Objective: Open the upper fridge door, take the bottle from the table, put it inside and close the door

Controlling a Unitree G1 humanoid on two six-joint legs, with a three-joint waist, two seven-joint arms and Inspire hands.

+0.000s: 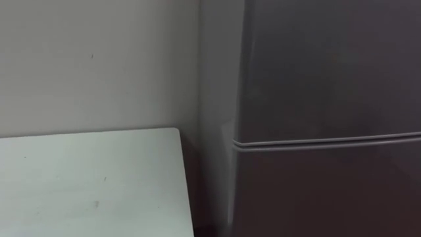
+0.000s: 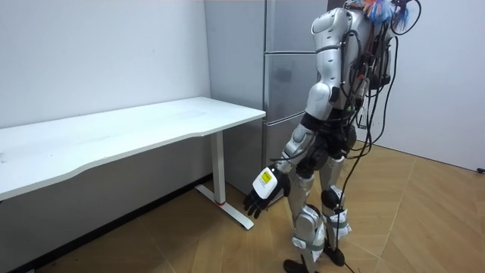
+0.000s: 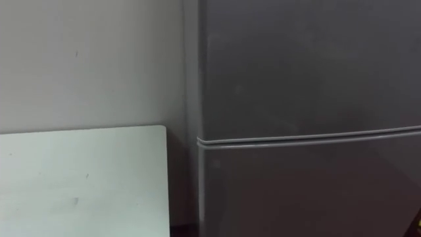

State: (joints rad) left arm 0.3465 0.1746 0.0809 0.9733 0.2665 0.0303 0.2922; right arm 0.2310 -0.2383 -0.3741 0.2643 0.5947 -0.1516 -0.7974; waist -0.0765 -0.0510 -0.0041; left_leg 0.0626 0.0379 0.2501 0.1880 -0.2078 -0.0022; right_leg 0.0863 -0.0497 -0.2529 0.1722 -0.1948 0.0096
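Note:
The grey fridge [image 2: 286, 83] stands right in front of me with all three doors shut. Its upper door [image 1: 329, 66] takes up the right of the eye views, and a thin seam [image 1: 329, 141] divides it from the door below [image 1: 329, 194]. In the room view I stand upright facing the fridge. My left hand [image 2: 263, 188] hangs low beside my leg, fingers relaxed, with nothing in it.
A white table [image 1: 85, 184] stands against the pale wall to the left of the fridge, with a narrow dark gap between them. In the room view its white leg [image 2: 220, 178] is near my left hand. Wooden floor [image 2: 424, 220] lies open behind me.

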